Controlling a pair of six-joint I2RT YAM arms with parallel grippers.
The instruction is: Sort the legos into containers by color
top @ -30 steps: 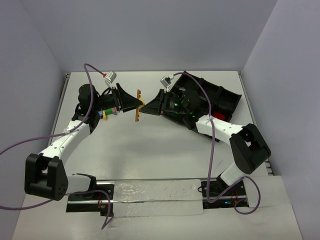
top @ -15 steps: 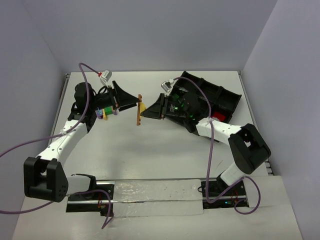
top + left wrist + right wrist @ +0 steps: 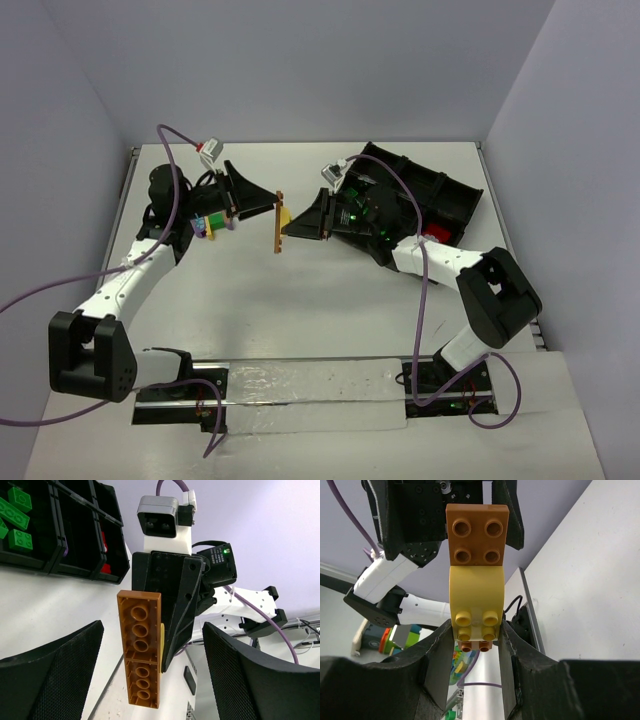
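Observation:
My right gripper (image 3: pixel 296 224) is shut on a yellow brick (image 3: pixel 476 600) that is stuck to a long brown plate (image 3: pixel 277 228). It holds them above the table, left of the black tray (image 3: pixel 462 196). In the right wrist view the fingers (image 3: pixel 437 655) pinch the yellow brick's sides and the brown plate (image 3: pixel 476 535) stands above it. My left gripper (image 3: pixel 262 206) is open. In the left wrist view its fingers (image 3: pixel 55 675) stand wide either side of the brown plate (image 3: pixel 141 647) without touching it. Green bricks (image 3: pixel 14 515) and a red brick (image 3: pixel 105 555) lie in tray compartments.
A mixed-colour cluster (image 3: pixel 210 224) of green, purple and yellow bricks lies on the table under the left arm. The tray sits at the back right, partly covered by the right arm. A red brick (image 3: pixel 436 235) shows at its near end.
My left arm has drawn back slightly to the left and its tip sits a little apart from the brown plate. The right gripper still holds the yellow brick and plate in about the same place.

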